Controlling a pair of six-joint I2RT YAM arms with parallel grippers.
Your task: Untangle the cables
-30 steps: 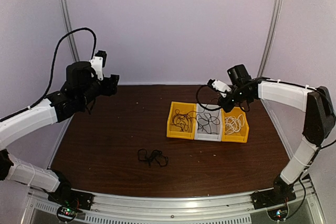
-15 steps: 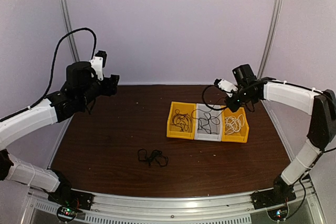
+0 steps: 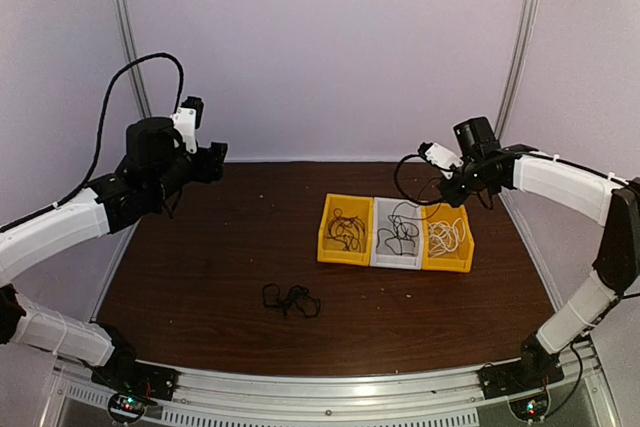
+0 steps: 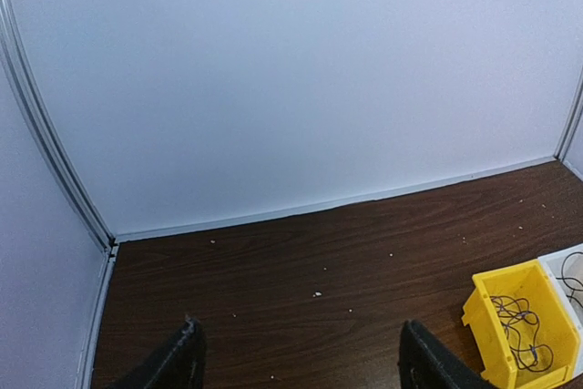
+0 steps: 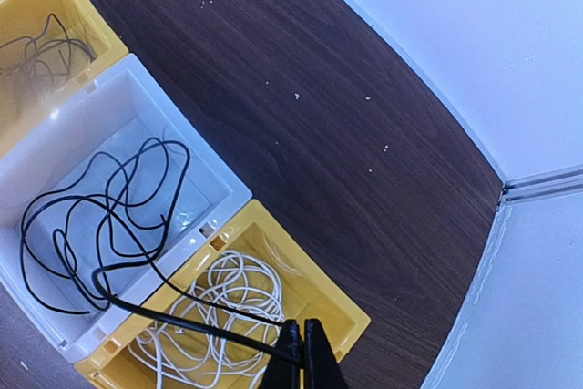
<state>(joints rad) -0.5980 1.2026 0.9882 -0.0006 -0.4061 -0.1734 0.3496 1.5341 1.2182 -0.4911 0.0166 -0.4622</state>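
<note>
My right gripper [image 5: 301, 327] is shut on a black cable [image 5: 206, 331]. It hovers over the right yellow bin [image 5: 357, 315], which holds a coiled white cable [image 5: 239, 291]. The held black cable runs back into the white middle bin [image 5: 233, 194], where the rest of it lies in loops. In the top view that gripper [image 3: 447, 193] is above the back right of the bin row. A small black cable tangle [image 3: 291, 299] lies on the table in front. My left gripper [image 4: 301, 357] is open and holds nothing, raised at the back left [image 3: 215, 159].
The left yellow bin [image 3: 345, 230] holds thin black cables and also shows in the left wrist view [image 4: 483, 316]. The three bins stand side by side right of the table's centre. White walls and metal posts close the back and sides.
My right gripper has moved right and back with the black cable, drawing it from over the middle bin toward the right yellow bin. The left arm has not moved.
</note>
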